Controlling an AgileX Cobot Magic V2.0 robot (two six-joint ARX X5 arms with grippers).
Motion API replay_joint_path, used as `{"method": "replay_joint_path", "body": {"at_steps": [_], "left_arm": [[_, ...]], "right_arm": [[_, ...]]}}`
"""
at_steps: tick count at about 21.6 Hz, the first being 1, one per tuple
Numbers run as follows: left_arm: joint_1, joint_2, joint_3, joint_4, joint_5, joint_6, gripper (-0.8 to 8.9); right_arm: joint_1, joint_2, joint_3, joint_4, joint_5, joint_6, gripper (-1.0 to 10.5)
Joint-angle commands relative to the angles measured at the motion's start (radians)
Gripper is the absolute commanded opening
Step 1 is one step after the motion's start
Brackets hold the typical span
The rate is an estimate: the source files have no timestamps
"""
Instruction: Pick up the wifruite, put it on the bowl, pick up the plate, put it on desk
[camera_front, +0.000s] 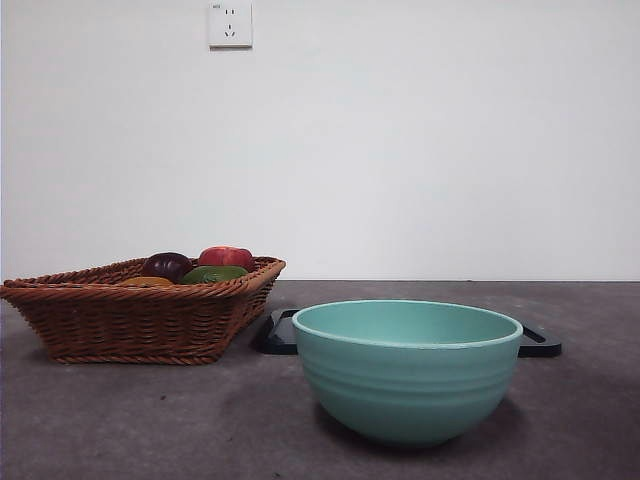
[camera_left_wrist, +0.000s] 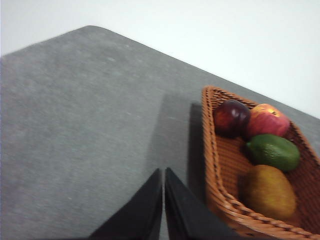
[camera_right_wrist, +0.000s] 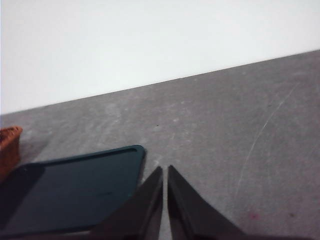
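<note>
The wifruite (camera_left_wrist: 269, 192), a dull brownish-orange oval, lies in the wicker basket (camera_left_wrist: 215, 170); in the front view only its top (camera_front: 147, 282) shows over the rim. The ribbed mint-green bowl (camera_front: 407, 370) stands on the desk (camera_front: 120, 430) at front right. Behind the bowl lies the flat black plate (camera_front: 279, 334), which the right wrist view shows as a dark rectangle (camera_right_wrist: 75, 190). My left gripper (camera_left_wrist: 163, 171) is shut and holds nothing, above the desk beside the basket. My right gripper (camera_right_wrist: 165, 169) is shut and holds nothing, above the desk well short of the plate. Neither arm shows in the front view.
The basket (camera_front: 130, 315) stands at the left and also holds a dark purple fruit (camera_left_wrist: 231, 118), a red fruit (camera_left_wrist: 266, 121) and a green fruit (camera_left_wrist: 274, 151). A white wall with a socket (camera_front: 230, 25) lies behind the desk.
</note>
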Motion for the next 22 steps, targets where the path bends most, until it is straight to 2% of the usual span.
{"method": "replay_joint_path", "body": {"at_steps": [1,8,12,15,22], "left_arm": [[0.002,0.000,0.032,0.003,0.049,-0.053,0.09],[0.002,0.014,0.151,-0.115,0.122,-0.084,0.10],[0.002,0.060,0.252,-0.175,0.127,-0.075,0.10],[0.002,0.118,0.341,-0.235,0.163,-0.027,0.10],[0.001,0.342,0.552,-0.399,0.294,0.135,0.10]], "right_arm": [[0.002,-0.003,0.020,0.007,0.000,0.073,0.0],[0.002,0.008,0.146,-0.032,0.000,0.074,0.0],[0.002,0.052,0.256,-0.127,0.000,0.073,0.0],[0.002,0.108,0.350,-0.222,-0.026,0.047,0.0],[0.002,0.306,0.565,-0.475,-0.193,-0.078,0.0]]}}
